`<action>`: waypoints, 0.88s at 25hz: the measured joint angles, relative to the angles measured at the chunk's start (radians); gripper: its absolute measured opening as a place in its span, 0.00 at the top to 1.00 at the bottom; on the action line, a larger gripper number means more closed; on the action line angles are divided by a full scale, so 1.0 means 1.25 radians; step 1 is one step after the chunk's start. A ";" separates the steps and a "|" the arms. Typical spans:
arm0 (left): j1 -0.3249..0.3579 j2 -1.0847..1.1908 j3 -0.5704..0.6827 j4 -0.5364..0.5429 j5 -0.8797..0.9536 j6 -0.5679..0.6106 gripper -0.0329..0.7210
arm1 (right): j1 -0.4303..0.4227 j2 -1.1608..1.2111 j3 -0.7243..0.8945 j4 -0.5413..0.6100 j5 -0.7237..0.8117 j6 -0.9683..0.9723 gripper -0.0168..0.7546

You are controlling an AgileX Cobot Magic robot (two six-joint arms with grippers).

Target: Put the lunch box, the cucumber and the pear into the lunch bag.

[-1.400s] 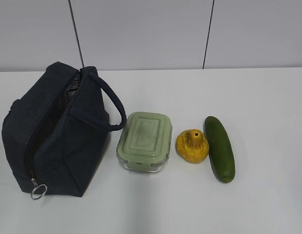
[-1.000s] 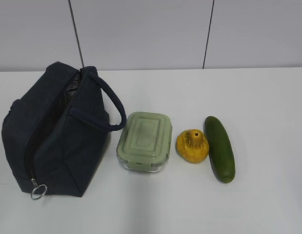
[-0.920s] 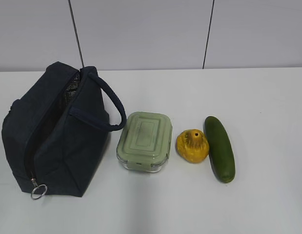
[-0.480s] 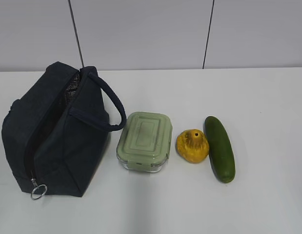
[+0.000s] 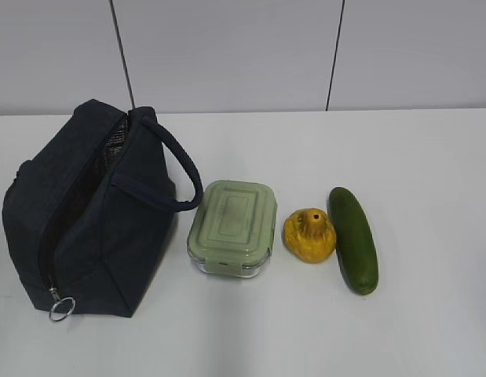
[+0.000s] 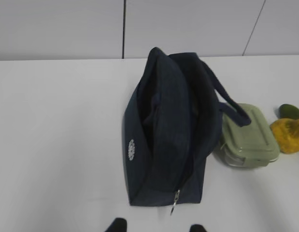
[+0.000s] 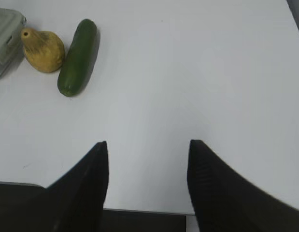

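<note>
Right gripper [image 7: 147, 181] is seen spread, empty, over bare white table [image 5: 431, 157]. Left gripper [image 6: 156, 226]: only fingertips seen, apart. Dark navy fabric lunch bag [image 5: 85, 212], sage-lidded glass lunch box [image 5: 232, 226], lumpy yellow pear [image 5: 309, 234], dark green cucumber [image 5: 354, 239] are ranged left to right; white emblem [image 6: 131, 149] is shown by left wrist alone.

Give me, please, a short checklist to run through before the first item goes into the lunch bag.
1. Lunch bag unzipped: ok, the zipper gapes along the top, with the ring pull at the near end.
2. Opening wide enough for the lunch box: cannot tell; the sides lean together.
3. Lunch box lid on: ok.
4. Pear and cucumber free on the table: ok, side by side, right of the box.
5. Right gripper open and empty: ok.
6. Left gripper open and empty: ok, only its fingertips show, apart, near the ring pull.
</note>
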 joint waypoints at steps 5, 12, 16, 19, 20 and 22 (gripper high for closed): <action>-0.017 0.185 -0.086 -0.044 -0.023 0.007 0.63 | 0.000 0.177 -0.045 0.002 -0.029 0.013 0.45; -0.017 0.377 -0.143 -0.108 -0.029 0.051 0.60 | 0.000 0.390 -0.121 0.094 -0.073 0.019 0.45; -0.017 0.459 -0.143 -0.126 -0.033 0.077 0.55 | 0.000 0.533 -0.186 0.168 -0.103 -0.014 0.45; -0.017 0.509 -0.143 -0.145 -0.043 0.113 0.54 | 0.000 0.637 -0.254 0.209 -0.109 -0.050 0.45; -0.017 0.526 -0.144 -0.150 -0.052 0.125 0.54 | 0.000 0.677 -0.273 0.218 -0.112 -0.056 0.45; -0.017 0.558 -0.146 -0.151 -0.069 0.139 0.53 | 0.000 0.747 -0.316 0.229 -0.112 -0.063 0.45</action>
